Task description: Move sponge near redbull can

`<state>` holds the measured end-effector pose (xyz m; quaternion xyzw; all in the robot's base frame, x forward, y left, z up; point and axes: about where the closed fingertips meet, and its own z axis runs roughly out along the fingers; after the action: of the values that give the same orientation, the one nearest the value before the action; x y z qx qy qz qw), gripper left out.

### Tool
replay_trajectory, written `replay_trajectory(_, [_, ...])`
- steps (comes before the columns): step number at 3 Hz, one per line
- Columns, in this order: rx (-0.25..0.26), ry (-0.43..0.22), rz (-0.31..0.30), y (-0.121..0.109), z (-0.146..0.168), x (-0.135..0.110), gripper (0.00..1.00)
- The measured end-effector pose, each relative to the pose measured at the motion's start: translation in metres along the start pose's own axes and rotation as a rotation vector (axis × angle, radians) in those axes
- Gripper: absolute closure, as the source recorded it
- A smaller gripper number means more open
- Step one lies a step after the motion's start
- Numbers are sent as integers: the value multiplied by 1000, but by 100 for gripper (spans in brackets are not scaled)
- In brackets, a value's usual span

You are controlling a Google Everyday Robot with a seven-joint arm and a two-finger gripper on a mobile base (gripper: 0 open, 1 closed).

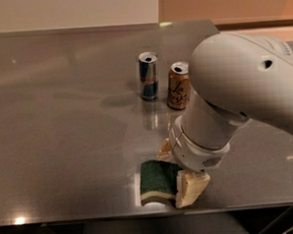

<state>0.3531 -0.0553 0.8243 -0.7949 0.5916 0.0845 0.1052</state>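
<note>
The sponge (pixel 156 181), dark green on top with pale yellow foam below, lies flat near the table's front edge. The redbull can (pixel 148 75), slim, blue and silver, stands upright farther back, well apart from the sponge. My gripper (pixel 178 170) is low at the sponge's right end. One cream finger (pixel 191 189) sits at the sponge's near side and the other (pixel 164 150) at its far side. The fingers are apart and straddle that end. My large white arm hides the sponge's right edge.
A shorter brown-gold can (pixel 178 86) stands just right of the redbull can. The grey metal table (pixel 63 123) ends at a front edge just below the sponge. My arm covers the table's right side.
</note>
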Motion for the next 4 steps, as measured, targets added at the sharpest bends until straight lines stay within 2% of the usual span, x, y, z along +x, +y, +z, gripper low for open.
replay_trajectory(1, [-9,-1,17,-6,-9,-1,64])
replay_trajectory(2, [13,23,52,-33,-25,2,88])
replay_trajectory(3, [63,42,116,-77,-38,6,100])
replay_trajectory(4, [106,44,184,-113,-43,13,100])
